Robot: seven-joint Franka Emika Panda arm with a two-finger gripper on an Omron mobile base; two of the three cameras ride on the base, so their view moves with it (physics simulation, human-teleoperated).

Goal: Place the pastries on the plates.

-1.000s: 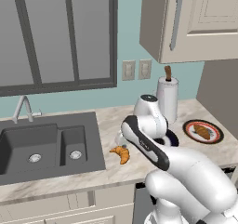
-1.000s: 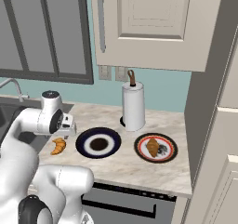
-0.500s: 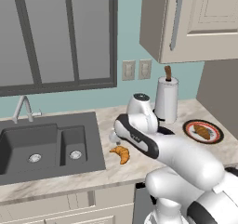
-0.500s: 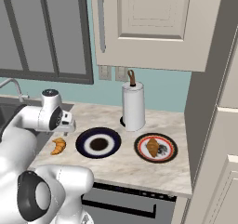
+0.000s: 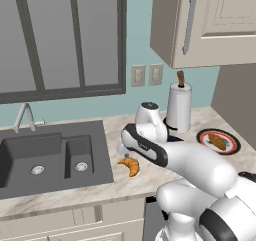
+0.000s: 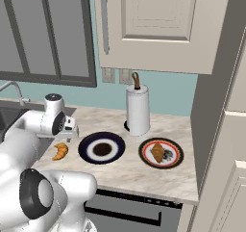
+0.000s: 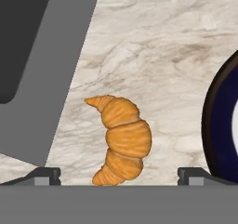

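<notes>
Directly below the gripper (image 7: 119, 176), between its two widely parted fingertips, the golden-orange croissant (image 7: 122, 139) lies loose on the marble worktop (image 7: 158, 46); the gripper is released and holds nothing. The main risk seems to be a poor grasp: the croissant is curved and tapered, so if the fingers close across a thin horn instead of the thick ridged middle, it could pivot or slip out when lifted. It sits almost exactly on the midline between the fingertips, so neither finger is likely to touch first and nudge it sideways. On one side of the gripper the dark sink (image 7: 28, 37) rim runs close by, and a pushed or dropped pastry could slide toward the basin; on the other side the navy plate (image 6: 102, 148) lies just beside, so a finger coming down could catch its rim. Beyond that plate, farther from the gripper, the darker croissant (image 6: 158, 152) already rests on the red-rimmed plate (image 6: 161, 153). The orange croissant looks small, segmented and glossy, far smaller than either plate.
</notes>
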